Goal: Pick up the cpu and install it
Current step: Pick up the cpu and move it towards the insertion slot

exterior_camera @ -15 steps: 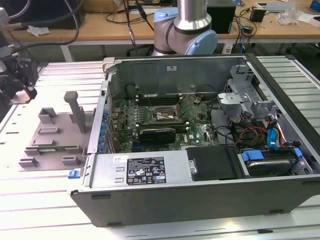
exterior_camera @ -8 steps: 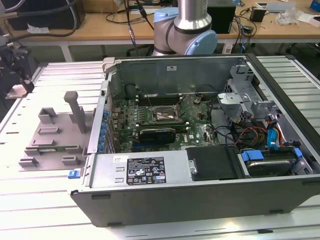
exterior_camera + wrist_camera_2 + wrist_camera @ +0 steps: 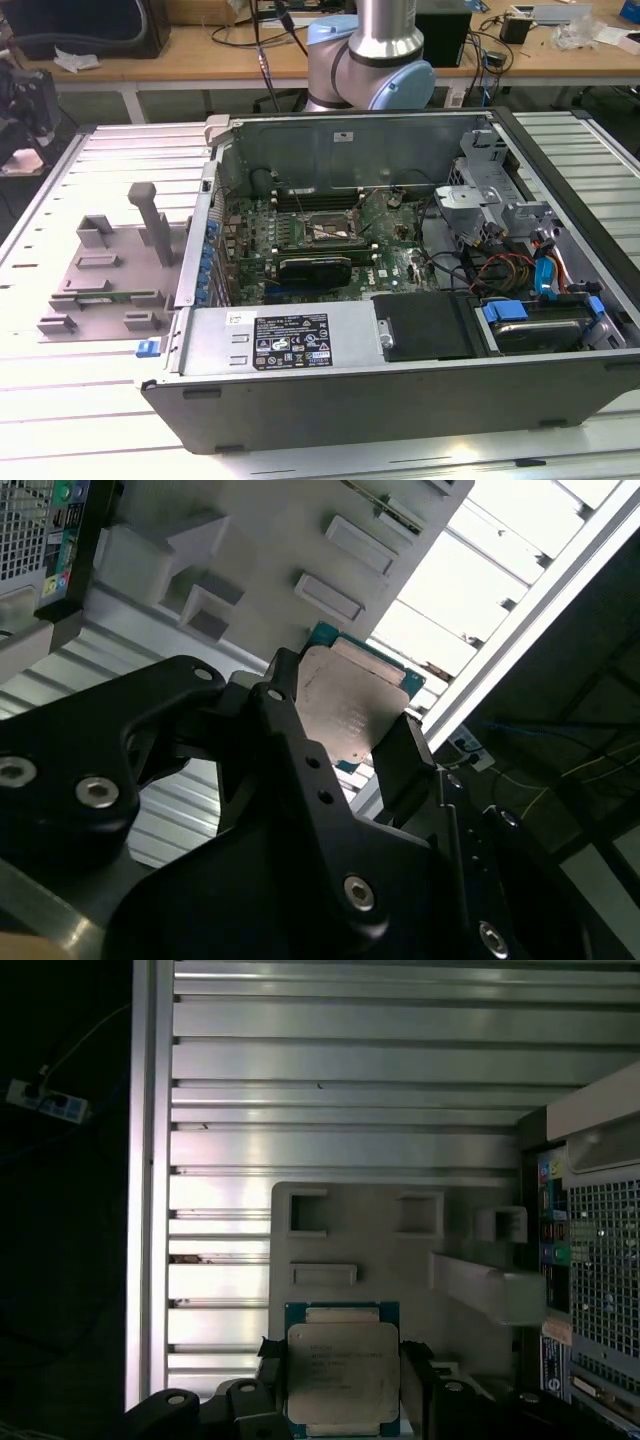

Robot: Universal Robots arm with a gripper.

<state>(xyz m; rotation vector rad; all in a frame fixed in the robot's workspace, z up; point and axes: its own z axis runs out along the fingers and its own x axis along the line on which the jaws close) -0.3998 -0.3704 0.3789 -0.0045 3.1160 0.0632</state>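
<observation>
Wooden tables strewn with cables stood behind the slatted metal bench [image 3: 80, 430]. An open case [image 3: 400, 330] lay on its side from the bench's middle toward the edge at the exterior view's right. Its motherboard [image 3: 300, 250] was exposed, with a dark socket [image 3: 325, 232] in a metal frame near the board's middle. A grey fixture [image 3: 110, 270] with raised blocks and slots sat on the bench just beside the case, toward the edge at the exterior view's left. The arm [image 3: 370, 50] rose at the bench's far edge, behind the case.

In the first wrist view the black fingers [image 3: 416, 1380] were clamped on the cpu [image 3: 343, 1375], one against each of two opposite edges. The chip's silver top faced the camera, with a thin green rim around it. Behind it lay the fixture [image 3: 380, 1260] and the bench slats [image 3: 350, 1060], with the case's perforated rear panel [image 3: 600, 1260] off to one side.

The second wrist view showed the same grip from an angle: the cpu [image 3: 350, 705] was pinched between the fingers [image 3: 400, 755], outside the case, near a corner of the fixture [image 3: 270, 540] and close to the bench's edge.
</observation>
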